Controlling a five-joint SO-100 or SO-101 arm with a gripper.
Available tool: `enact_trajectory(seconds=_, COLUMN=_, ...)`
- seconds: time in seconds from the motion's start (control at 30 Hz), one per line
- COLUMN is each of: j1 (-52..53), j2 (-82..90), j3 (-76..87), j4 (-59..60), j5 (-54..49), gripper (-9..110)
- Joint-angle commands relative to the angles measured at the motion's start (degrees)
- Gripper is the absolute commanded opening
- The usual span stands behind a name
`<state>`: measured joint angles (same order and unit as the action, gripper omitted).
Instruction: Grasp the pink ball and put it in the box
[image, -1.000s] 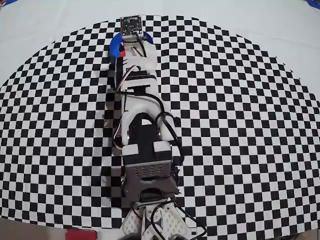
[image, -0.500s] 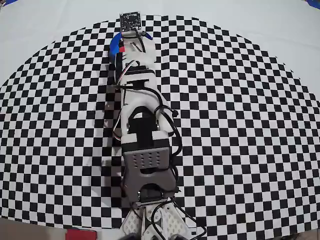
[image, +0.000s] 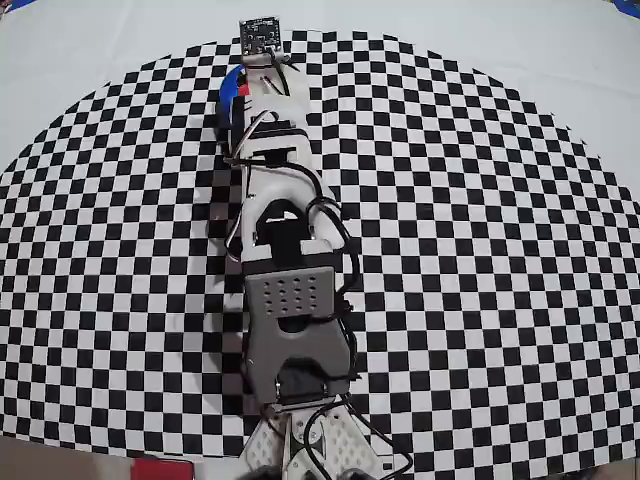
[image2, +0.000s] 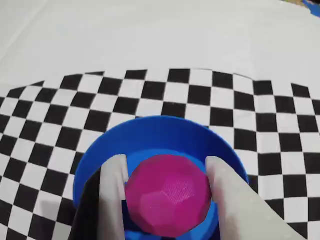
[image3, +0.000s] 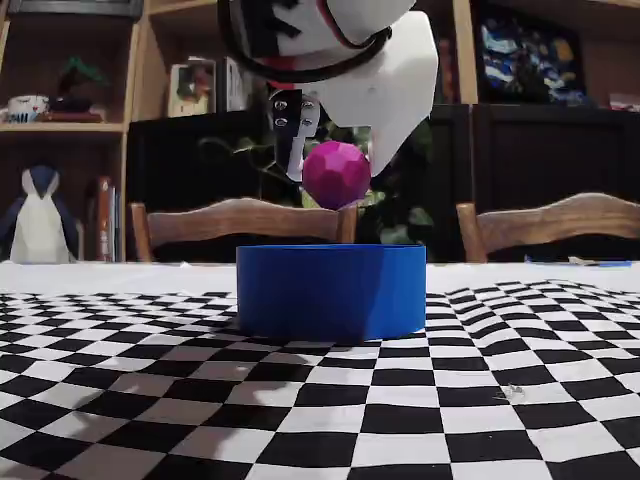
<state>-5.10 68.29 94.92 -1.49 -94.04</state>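
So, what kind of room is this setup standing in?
Probably a home dining or living room. The fixed view shows wooden chair backs behind a table with a black-and-white checkered cloth, wooden bookshelves and a plush penguin.

a: from overhead, how much of the box (image: 231, 88) shows?
b: only a blue sliver at the upper middle, left of the arm (image: 285, 250); the rest sits under the arm. the pink ball can't be made out there, just a tiny reddish speck.
a: and the wrist view?
b: the bottom edge cuts off both fingers (image2: 114, 192) and the box's near rim (image2: 150, 131).
a: the fixed view?
b: the arm's top runs off the upper edge, and the box's inside is hidden by its wall (image3: 330, 288).
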Motion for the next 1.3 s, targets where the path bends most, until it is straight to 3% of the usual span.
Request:
enact_trajectory(seconds=0.0, j1=0.4, j2=0.2, j3=-3.8, j4=0.3, j5=-0.4, gripper=0)
enact_trajectory(seconds=1.27, j1=0.6, j2=-7.5, j3=-11.9, j4=0.9, j5=-0.6, gripper=0)
